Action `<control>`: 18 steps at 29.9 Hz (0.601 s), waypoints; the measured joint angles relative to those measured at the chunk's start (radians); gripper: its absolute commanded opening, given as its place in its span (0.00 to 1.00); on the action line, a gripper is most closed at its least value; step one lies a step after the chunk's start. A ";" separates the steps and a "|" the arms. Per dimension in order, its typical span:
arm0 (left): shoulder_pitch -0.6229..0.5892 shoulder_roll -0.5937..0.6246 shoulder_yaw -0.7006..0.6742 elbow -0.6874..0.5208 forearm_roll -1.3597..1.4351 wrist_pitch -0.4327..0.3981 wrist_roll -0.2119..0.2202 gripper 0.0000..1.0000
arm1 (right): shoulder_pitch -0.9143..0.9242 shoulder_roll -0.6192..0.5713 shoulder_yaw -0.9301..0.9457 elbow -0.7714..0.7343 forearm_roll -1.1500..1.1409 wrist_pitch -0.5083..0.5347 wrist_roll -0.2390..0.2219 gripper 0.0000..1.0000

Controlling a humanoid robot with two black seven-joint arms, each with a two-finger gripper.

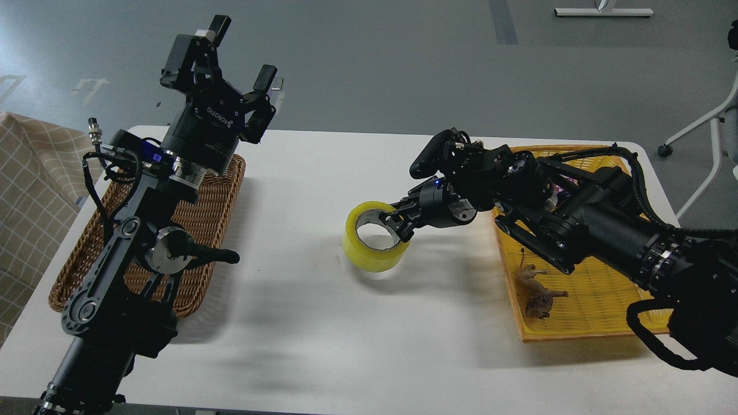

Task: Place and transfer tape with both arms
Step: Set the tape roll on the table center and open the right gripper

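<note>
Head view looks down on a white table [323, 346] with grey floor beyond it. Near the table's middle the tape [373, 237], a yellow roll with a pale core, sits tilted, its open hole facing up and toward the camera. Right gripper [396, 223] reaches in from the right and is clamped on the roll's right wall, one finger inside the hole and the other on the outer side. Whether the roll's lower edge touches the table or hangs just above it, I cannot tell; a shadow lies right under it. Behind the right arm [582, 227] lies a yellow tray [582, 323] at the table's right end, with a small brown toy animal [536, 291] lying in its near part. Left arm [124, 259] rises from the lower left over a brown wicker basket [213, 207] at the table's left end. Left gripper [242, 55] points up, well apart from the tape, its fingers spread wide and holding nothing. A checked cloth [29, 173] shows at the left edge.
</note>
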 measured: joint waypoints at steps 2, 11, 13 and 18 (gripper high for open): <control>0.000 0.002 -0.003 0.000 0.000 0.000 0.000 0.99 | -0.003 0.000 -0.002 0.001 0.000 0.000 0.000 0.00; 0.003 0.010 -0.008 0.000 0.000 -0.003 0.000 0.99 | -0.033 -0.002 -0.002 0.003 0.000 -0.013 0.000 0.00; 0.004 0.010 -0.008 0.000 0.000 -0.003 0.000 0.99 | -0.037 -0.003 -0.001 0.004 0.000 -0.013 0.000 0.00; 0.008 0.009 -0.010 -0.001 0.000 -0.003 0.000 0.99 | -0.047 -0.007 0.001 0.005 0.000 -0.025 0.000 0.09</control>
